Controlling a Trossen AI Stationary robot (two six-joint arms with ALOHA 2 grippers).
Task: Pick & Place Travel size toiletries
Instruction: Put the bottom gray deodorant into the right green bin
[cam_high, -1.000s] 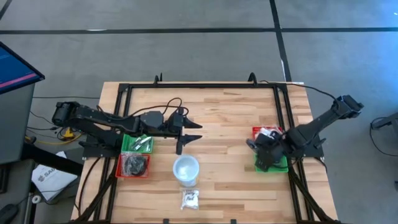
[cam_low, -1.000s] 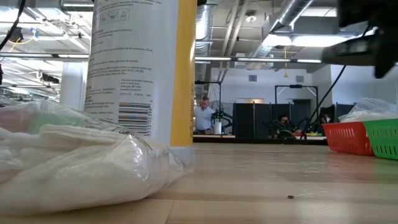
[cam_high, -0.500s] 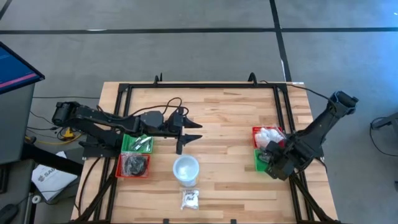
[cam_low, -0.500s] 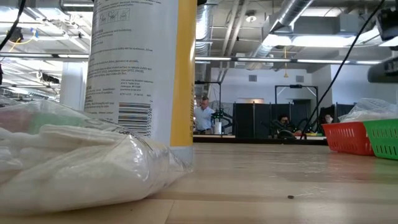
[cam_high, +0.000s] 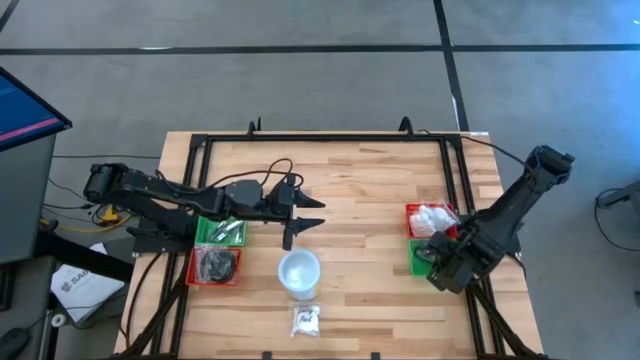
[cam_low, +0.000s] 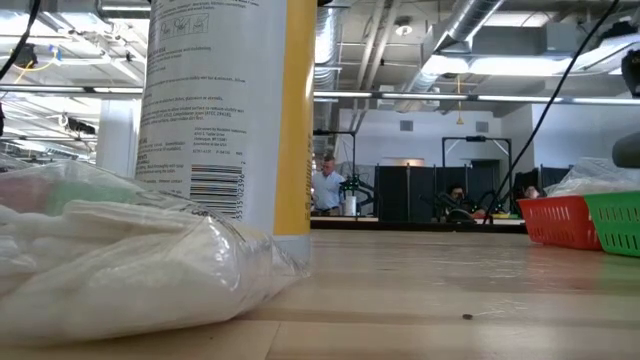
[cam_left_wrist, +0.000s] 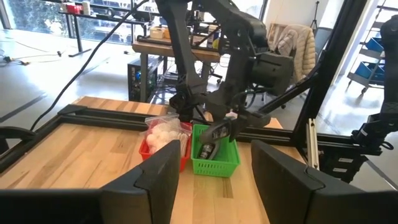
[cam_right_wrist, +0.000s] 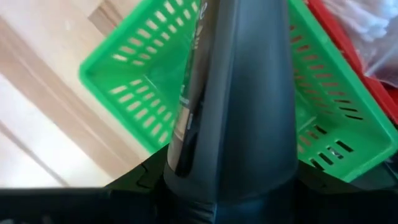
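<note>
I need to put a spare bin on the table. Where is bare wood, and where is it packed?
Bare wood fills the table middle, between the left gripper and the right-hand red tray and green tray. The far strip is free too. Crowded: the near left, with two trays, the white cup and the wrapped packet.

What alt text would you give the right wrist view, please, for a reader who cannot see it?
The right gripper holds a dark tube close before the camera, pointing away from it, over a green basket on the wooden table. A red basket holding white pieces in clear wrap stands right beside the green one.
</note>
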